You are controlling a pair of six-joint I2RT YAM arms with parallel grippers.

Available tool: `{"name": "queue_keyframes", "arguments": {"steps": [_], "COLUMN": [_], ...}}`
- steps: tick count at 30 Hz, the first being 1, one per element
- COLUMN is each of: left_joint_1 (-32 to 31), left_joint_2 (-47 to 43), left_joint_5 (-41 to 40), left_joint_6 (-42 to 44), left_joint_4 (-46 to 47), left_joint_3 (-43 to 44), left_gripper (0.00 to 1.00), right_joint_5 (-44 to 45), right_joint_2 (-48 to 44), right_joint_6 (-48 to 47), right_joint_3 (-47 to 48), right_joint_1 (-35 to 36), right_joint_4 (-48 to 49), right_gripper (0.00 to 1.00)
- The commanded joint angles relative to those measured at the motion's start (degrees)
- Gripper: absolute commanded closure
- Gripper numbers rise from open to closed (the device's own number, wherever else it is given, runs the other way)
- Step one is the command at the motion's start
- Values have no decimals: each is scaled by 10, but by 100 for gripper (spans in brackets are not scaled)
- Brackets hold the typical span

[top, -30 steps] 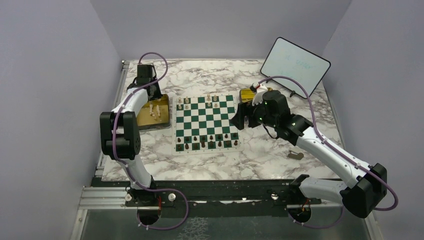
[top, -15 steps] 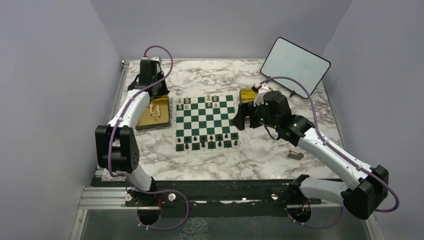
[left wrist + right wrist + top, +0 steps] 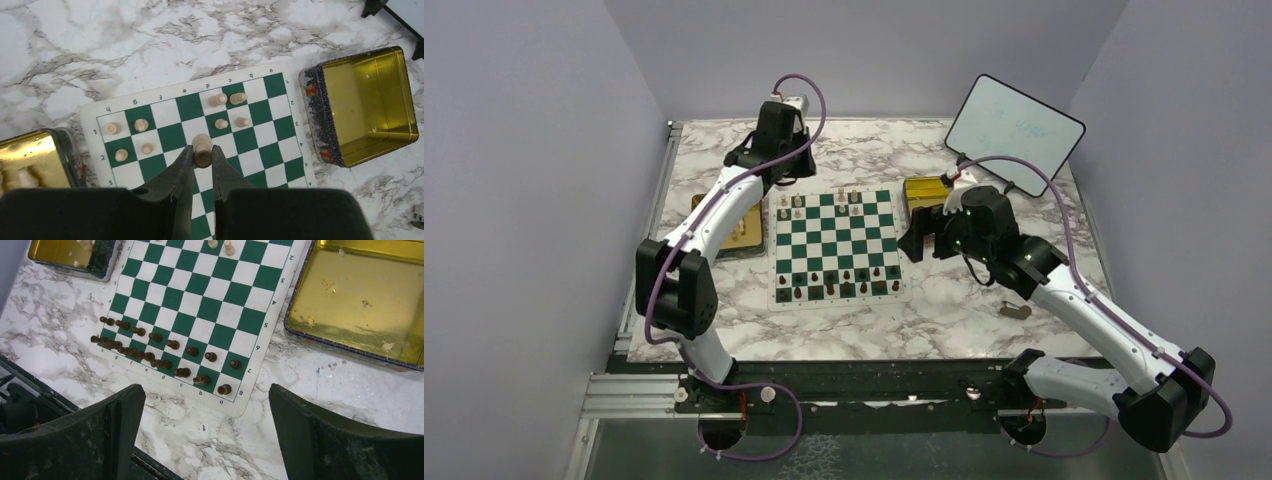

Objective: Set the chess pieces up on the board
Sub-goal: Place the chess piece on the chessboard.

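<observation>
Left fingers (image 3: 179, 172) pinching cream piece (image 3: 202, 149) — marbled table (image 3: 944, 310), lilac walls (image 3: 524, 150)

I count eight light pieces (image 3: 218, 99) standing on the one board (image 3: 90, 116), and a ninth light piece (image 3: 202, 143) pinched in my left end effector (image 3: 202, 156). Dark pieces (image 3: 210, 356) stand in two rows along the opposite edge, eight to a row as far as I can tell, though some crowd together. Two gold tins (image 3: 320, 110) flank the board, one on each side. One whiteboard (image 3: 1014, 130) stands at the back of the worktop (image 3: 854, 140).
</observation>
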Motion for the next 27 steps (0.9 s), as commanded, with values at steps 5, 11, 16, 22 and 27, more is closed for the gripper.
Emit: {"name": "queue_keyframes", "arguments": {"steps": [5,11,16,22,27], "left_joint_1": [-62,-101,-125,-131,-136], "left_joint_2": [91,137,131,105,100], "left_joint_5": [-29,-48,-63,-78,-69], "left_joint_6": [-9,-18,-38,-59,-64], "left_joint_4": [-12,-12,-16,-15,10], "left_joint_3": [90,120,81,-9,-64], "left_gripper": [85,85,85,85,84], "right_joint_5": [18,20,26,20,19], "right_joint_2": [-42,-44,-43,-36,-22], "right_joint_6": [-3,-4,-6,2,7], "right_joint_3": [-18,-21,-23,-31,-27], "right_joint_1": [-3,-3,-3,-3,-3], "right_joint_4": [-6,-6,-5,9,13], "right_gripper": [0,0,0,0,0]}}
